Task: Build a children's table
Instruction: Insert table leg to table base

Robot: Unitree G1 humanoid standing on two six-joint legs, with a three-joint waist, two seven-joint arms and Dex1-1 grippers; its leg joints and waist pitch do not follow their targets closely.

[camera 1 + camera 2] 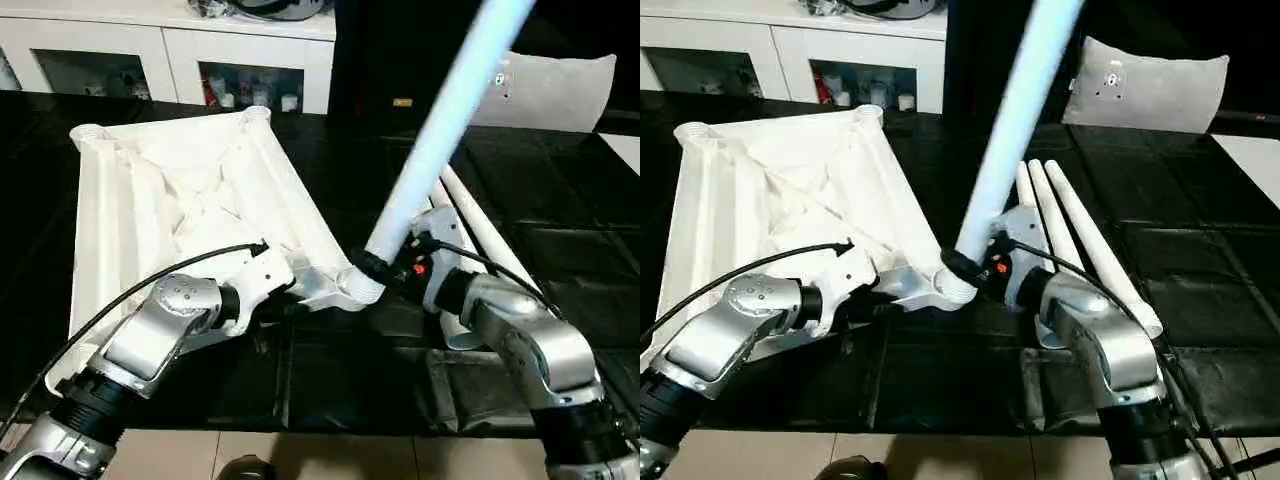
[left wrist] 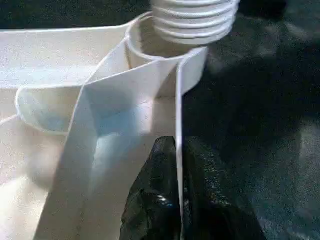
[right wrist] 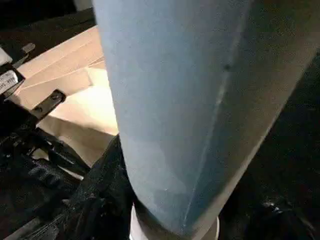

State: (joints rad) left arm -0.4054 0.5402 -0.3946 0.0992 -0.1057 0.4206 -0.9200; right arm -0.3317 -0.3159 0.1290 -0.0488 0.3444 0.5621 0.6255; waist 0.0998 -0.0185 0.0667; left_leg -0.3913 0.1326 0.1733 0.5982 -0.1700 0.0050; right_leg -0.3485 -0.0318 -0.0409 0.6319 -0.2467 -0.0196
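Tabletop (image 1: 170,190) laid underside-up on black work table (image 1: 560,230), edge wall clamped by left gripper (image 2: 177,200) for steadiness. Leg (image 1: 440,130) gripped near threaded end by right gripper (image 1: 385,272), tilted over near corner socket (image 2: 150,45) for threading. Three spare legs (image 1: 1070,225) parked beside.

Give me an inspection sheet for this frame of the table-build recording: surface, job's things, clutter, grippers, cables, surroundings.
Surface: black-covered work table.
Job's things: white table top lying underside up; one leg tilted, its threaded end at the near corner socket; three spare legs lying side by side.
Clutter: nothing seen.
Grippers: left gripper pinches the top's rim wall; right gripper clamps the tilted leg near its base.
Cables: black cable looping over the left forearm.
Surroundings: white cabinet, grey cushion.
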